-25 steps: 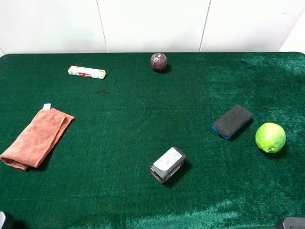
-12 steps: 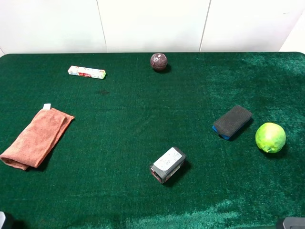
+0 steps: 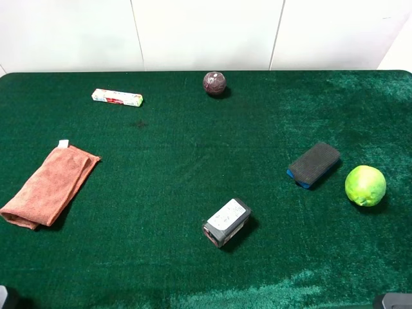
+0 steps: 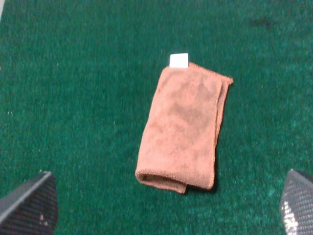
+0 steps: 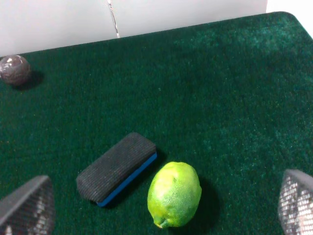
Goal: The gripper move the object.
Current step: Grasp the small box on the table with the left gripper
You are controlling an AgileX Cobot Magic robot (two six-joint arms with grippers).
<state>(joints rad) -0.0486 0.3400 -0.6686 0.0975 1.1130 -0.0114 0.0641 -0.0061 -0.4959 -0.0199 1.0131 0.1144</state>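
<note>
The object, a small dark grey box [image 3: 226, 222] with a white label on top and a reddish end face, lies on the green cloth at front centre in the exterior view. It shows in neither wrist view. My left gripper [image 4: 164, 210] is open and empty, its fingertips [image 4: 29, 205] wide apart, hovering short of an orange towel [image 4: 183, 129] far to the box's left. My right gripper [image 5: 161, 215] is open and empty, its fingertips [image 5: 296, 203] wide apart, short of a lime [image 5: 174, 194]. Only slivers of both arms show at the exterior view's bottom corners.
An orange towel [image 3: 48, 185] lies at left. A black-and-blue sponge block [image 3: 313, 164] and a lime [image 3: 365, 185] lie at right. A long white-and-red box [image 3: 116, 97] and a dark ball [image 3: 214, 83] lie near the back edge by the white wall.
</note>
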